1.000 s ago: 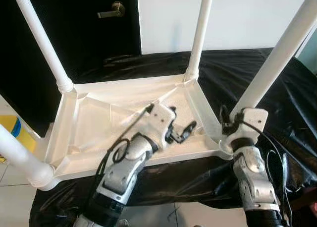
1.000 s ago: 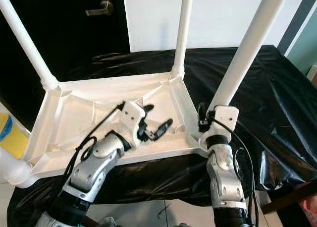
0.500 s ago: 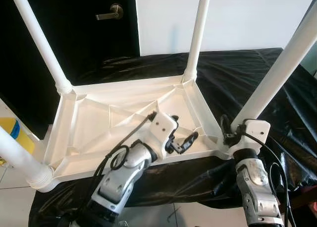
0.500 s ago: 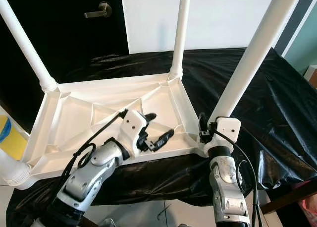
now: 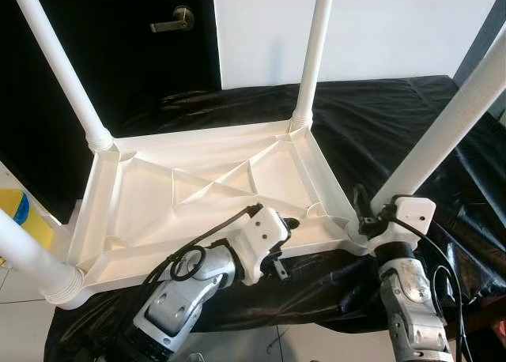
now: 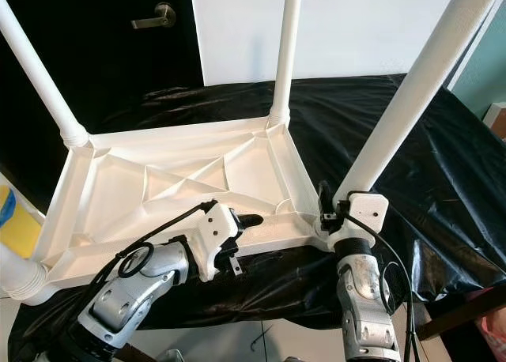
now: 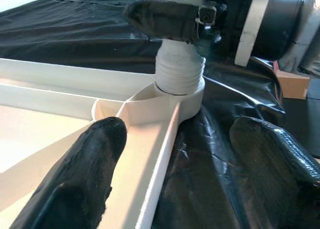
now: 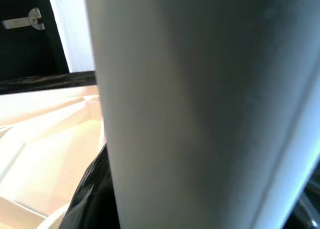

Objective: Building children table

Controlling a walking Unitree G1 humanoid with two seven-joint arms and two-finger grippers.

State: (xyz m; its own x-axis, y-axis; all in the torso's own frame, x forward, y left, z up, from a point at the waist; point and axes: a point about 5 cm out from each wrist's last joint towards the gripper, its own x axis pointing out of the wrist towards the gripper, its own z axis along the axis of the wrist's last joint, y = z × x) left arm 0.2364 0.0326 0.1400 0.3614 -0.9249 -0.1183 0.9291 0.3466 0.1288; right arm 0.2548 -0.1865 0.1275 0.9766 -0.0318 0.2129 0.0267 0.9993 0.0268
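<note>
Gripping smooth white tubular leg [image 5: 443, 125], right gripper [image 5: 365, 213], ribbed tabletop [image 5: 198, 196] upturned.

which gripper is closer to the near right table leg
Right. The right gripper is wrapped around the base of that leg, touching it. The left gripper sits open at the tabletop's near rim, further along from the leg.
</note>
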